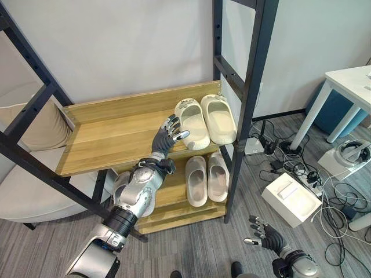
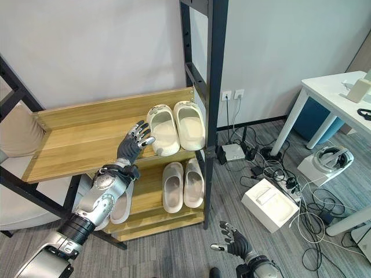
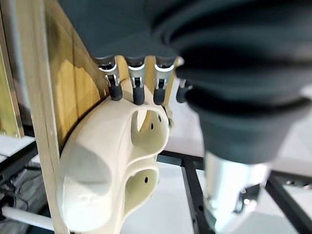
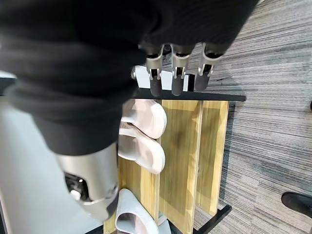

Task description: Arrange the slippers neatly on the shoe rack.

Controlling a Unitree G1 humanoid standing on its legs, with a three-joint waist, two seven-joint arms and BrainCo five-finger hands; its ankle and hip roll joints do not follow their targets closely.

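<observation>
Currently, entry by item:

Rack: multi-tier shoe rack of light wood boards in a black metal frame, centre of the eye views, against a white wall.

Upper shelf: pair of cream foam slippers, side by side at the right end of the board, toes toward the wall; the rest of that board is bare.

Next shelf down: pair of pale pink slippers, side by side at the right end. One light grey slipper lies further left on the same shelf, largely hidden behind the left arm; whether its mate is beside it cannot be told.

Left hand: raised at the front edge of the upper shelf, just left of the cream pair. Its fingers are straight and spread, the dark tips at or touching the near cream slipper's side, clamped on nothing.

Right hand: low at the lower right of the left eye view, over grey carpet, idle; fingers loosely apart, holding nothing.

Progress (judged): well advanced; two pairs are shelved and aligned. What is left appears to be a final nudge of the cream pair and a check of the grey slipper.
</observation>
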